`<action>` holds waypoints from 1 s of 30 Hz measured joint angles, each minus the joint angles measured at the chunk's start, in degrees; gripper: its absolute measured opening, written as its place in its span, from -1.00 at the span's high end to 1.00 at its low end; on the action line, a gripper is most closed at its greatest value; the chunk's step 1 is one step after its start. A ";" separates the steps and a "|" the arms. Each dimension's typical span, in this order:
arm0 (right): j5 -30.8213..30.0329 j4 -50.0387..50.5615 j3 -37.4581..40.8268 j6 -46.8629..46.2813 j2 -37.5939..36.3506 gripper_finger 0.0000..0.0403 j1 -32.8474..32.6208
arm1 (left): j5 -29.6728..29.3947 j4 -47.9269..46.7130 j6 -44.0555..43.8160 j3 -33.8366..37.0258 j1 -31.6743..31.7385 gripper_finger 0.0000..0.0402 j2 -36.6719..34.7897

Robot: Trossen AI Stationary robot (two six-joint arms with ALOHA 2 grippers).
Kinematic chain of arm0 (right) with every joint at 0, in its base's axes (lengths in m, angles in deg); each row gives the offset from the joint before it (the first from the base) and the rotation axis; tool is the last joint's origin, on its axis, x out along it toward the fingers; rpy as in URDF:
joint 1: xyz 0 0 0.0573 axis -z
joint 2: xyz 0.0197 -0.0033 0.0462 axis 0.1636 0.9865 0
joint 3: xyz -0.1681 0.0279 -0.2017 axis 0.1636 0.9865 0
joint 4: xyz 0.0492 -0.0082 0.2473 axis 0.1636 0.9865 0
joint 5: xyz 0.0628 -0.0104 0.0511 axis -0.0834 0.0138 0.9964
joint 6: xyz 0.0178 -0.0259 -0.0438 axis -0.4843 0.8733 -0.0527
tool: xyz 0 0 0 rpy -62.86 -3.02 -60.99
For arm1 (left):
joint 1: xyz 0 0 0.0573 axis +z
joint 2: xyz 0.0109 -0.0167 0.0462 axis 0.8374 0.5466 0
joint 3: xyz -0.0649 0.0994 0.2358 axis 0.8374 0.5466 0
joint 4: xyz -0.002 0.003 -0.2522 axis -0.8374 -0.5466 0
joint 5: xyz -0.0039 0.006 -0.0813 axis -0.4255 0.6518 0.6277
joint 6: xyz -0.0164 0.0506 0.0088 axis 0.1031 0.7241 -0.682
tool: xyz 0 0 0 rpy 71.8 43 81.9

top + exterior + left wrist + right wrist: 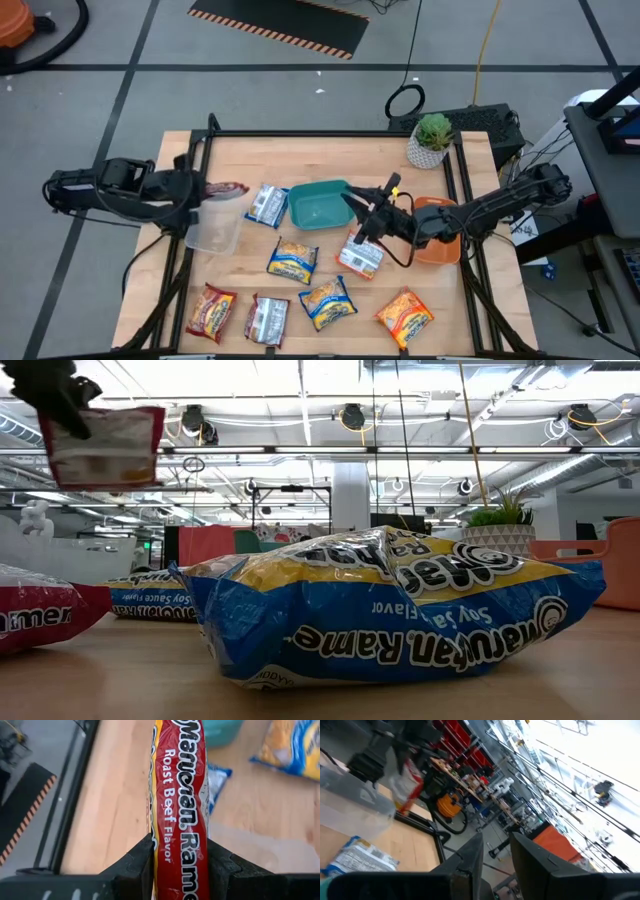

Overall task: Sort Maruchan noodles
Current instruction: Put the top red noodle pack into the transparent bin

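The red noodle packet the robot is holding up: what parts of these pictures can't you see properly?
- Red packet: left wrist view, both ends cut off by the picture's edges; the left hand covers its sides.
- Clear bin: high view, partly under the left arm.
- Orange tray: high view, mostly under the right arm.
- Right hand: its fingertips are empty.

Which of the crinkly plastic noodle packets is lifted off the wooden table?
The dark red Roast Beef packet, clamped in the left gripper above the clear bin; all others lie flat.

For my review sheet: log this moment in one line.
left hand: holds red packet above clear bin | right hand: empty, over teal bin
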 joint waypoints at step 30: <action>-0.15 -0.14 0.02 3.05 -0.04 0.53 -0.07 | 2.81 -0.87 4.81 4.96 0.04 0.40 14.00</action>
